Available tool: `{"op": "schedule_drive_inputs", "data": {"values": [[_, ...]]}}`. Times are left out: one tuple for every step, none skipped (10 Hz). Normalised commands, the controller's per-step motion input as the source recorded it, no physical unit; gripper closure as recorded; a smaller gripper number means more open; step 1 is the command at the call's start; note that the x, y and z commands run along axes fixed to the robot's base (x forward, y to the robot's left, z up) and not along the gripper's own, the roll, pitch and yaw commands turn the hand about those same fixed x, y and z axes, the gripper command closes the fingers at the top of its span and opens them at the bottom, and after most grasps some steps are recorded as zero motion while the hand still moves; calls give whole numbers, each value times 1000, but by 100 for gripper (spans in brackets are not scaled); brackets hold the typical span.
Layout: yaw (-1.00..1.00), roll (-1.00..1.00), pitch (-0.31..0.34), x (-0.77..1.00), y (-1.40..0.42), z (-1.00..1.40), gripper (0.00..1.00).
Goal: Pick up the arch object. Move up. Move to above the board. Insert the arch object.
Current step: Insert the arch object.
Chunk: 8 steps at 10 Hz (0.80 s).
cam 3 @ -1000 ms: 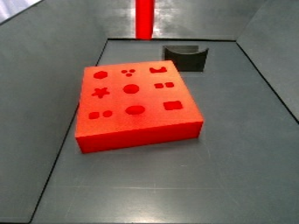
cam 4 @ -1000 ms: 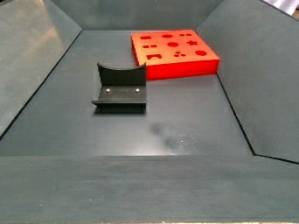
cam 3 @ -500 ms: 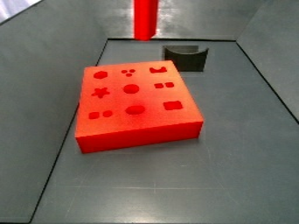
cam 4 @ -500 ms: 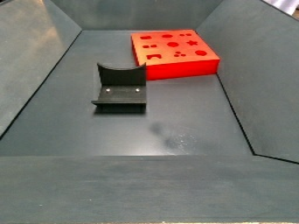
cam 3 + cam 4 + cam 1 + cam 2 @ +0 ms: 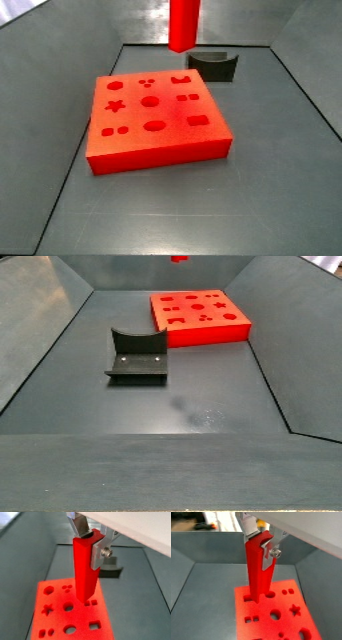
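The pincer [image 5: 89, 542] hangs high above the large flat orange-red square board [image 5: 154, 118], its silver fingers [image 5: 97, 556] clamped on the arch object, a tall thin red rod [image 5: 85, 569], whose lower end hovers over the board's cut recesses in both wrist views. Another object, a small dark grey-black block with a curved notch [image 5: 136, 356], rests on the grey table [image 5: 201, 406], well apart from the pincer and just beside the board. Judging by this, the arch is already picked up, so inserting it remains

Dark grey floor [image 5: 201, 396], sloped grey walls [image 5: 40, 326].
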Motion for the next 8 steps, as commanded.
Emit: {"op": "schedule_drive_inputs", "data": {"values": [[-946,71,0,69,63,-269,100],[-920,89,0,63,74,-303,100],[-883,93,0,46,100,-331,100],[-789,96,0,31,186,-349,100],[-760,94,0,60,214,-346,100],[-777,94,0,60,200,-331,100],[-749,87,0,54,231,-329,100],[-677,99,0,97,289,-349,100]]}}
